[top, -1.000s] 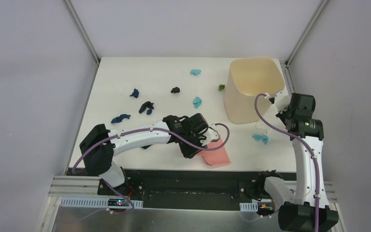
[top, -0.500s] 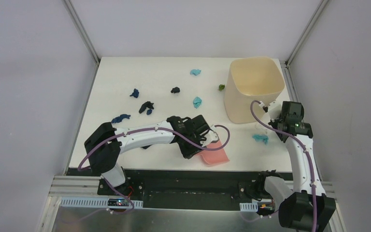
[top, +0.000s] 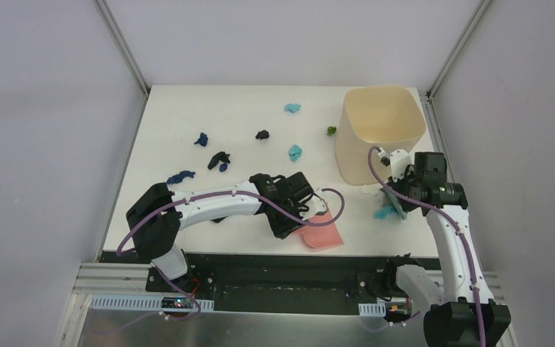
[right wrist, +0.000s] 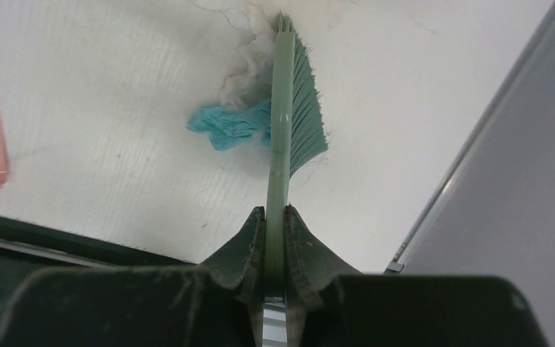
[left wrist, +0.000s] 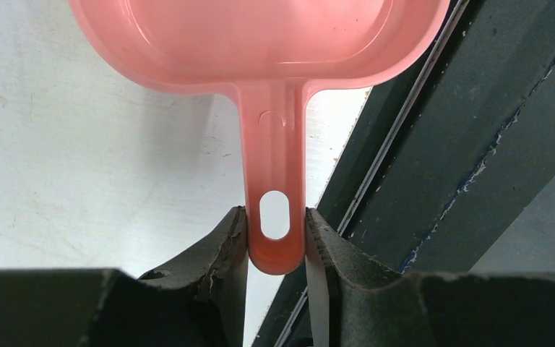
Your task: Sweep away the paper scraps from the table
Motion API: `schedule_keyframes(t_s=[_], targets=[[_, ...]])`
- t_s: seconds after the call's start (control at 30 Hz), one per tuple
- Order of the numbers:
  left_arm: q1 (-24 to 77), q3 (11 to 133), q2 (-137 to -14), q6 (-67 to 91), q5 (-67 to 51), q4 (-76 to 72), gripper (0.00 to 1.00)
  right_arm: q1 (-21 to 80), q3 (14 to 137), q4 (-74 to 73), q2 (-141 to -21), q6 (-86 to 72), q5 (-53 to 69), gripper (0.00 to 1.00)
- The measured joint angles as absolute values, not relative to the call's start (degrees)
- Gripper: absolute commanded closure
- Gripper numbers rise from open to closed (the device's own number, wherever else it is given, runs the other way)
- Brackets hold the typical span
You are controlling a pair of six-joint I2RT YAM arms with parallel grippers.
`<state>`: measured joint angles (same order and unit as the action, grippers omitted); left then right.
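Right wrist view: right gripper (right wrist: 275, 217) is clamped on the thin flat spine of the brush (right wrist: 293, 116); its green bristles fan to one side and touch a teal scrap (right wrist: 227, 126).
Left wrist view: left gripper (left wrist: 276, 235) pinches the slotted handle of the dustpan (left wrist: 260, 43), jaws partly closed on it — a firm hold.
Scraps: one teal wad at the brush, near the table's (top: 188, 116) right front; the other scraps (top: 220, 160) — blue, black, teal, olive — lie spread over the far half, well apart from the pan.
Bin: beige bin (top: 379, 134) stands at the far right, just beyond the brush.
Step in hand: sweeping the near teal wad leftward toward the pan, by my reading.
Doing it well: keep bristle tips on the surface, draw in one slow stroke, and set the pan's lip flat on the table in the wad's path so nothing slides under.
Materials: pan is smooth, glossy pink plastic with a rounded bowl; bristles look stiff yet springy; wads are crumpled, light, likely to skitter.
Unclear: a pale fluffy patch by the brush tip may be lint or a scuff.
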<state>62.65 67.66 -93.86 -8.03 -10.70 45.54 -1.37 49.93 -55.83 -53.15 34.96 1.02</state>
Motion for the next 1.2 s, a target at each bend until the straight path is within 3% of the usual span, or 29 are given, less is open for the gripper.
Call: schedule_keyframes(t_s=[0.8,1.2], targets=[[62.65,67.09,-93.86,-8.62,-11.2,47.09,1.0,5.8,56.99,-61.91,-55.7,30.02,14.5,1.0],[62.65,66.83,-93.86,-8.82,-12.05,47.07,1.0,5.43,66.63,-69.89,-58.24,41.41,5.26,1.0]])
